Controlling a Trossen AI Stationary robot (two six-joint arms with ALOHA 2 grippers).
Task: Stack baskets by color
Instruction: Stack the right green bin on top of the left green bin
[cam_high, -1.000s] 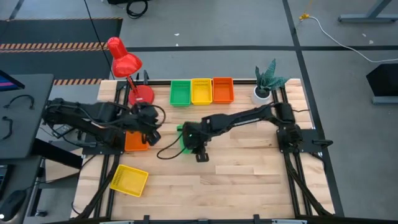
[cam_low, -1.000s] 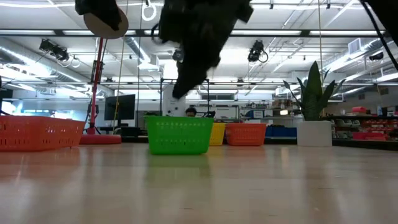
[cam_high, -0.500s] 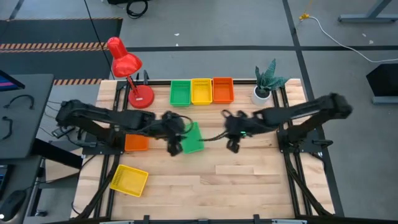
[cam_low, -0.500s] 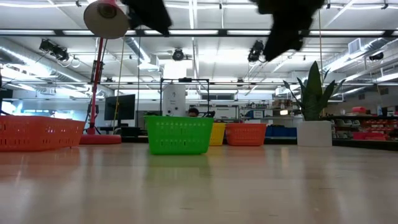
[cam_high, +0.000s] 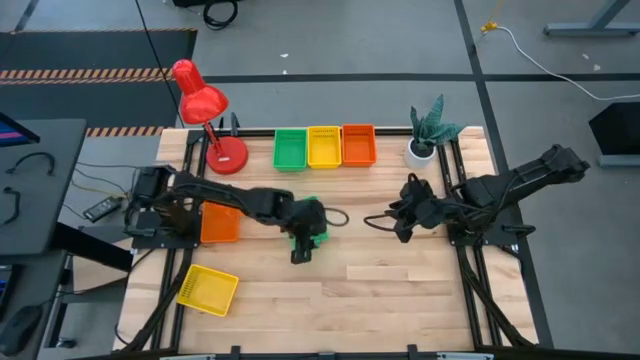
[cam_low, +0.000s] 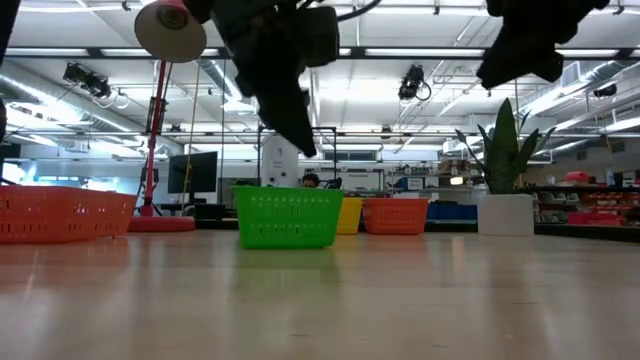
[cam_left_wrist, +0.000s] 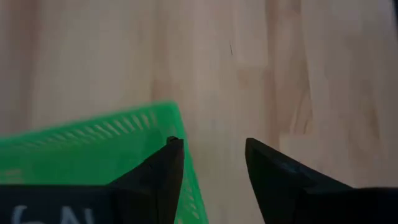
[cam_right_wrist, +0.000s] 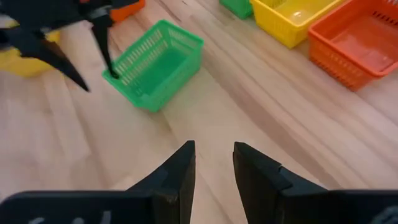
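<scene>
Red desk lamp (cam_high: 200, 105) stands at the far left corner, potted plant (cam_high: 428, 130) at far right. Along the far edge I see green (cam_high: 290, 148), yellow (cam_high: 324, 146) and orange (cam_high: 358, 144) baskets side by side, seemingly empty. Loose green basket (cam_right_wrist: 157, 64) sits mid-table, empty. My left gripper (cam_left_wrist: 211, 171) is above its rim, fingers parted, neither inside the wall yet, not clamped. Orange basket (cam_high: 220, 222) lies left; yellow basket (cam_high: 207, 289) near left. Right gripper (cam_right_wrist: 213, 165) hovers right of centre, slightly parted, holding nothing.

Red lamp (cam_high: 200, 105), potted plant (cam_high: 430, 128), wooden table (cam_high: 400, 290)
</scene>
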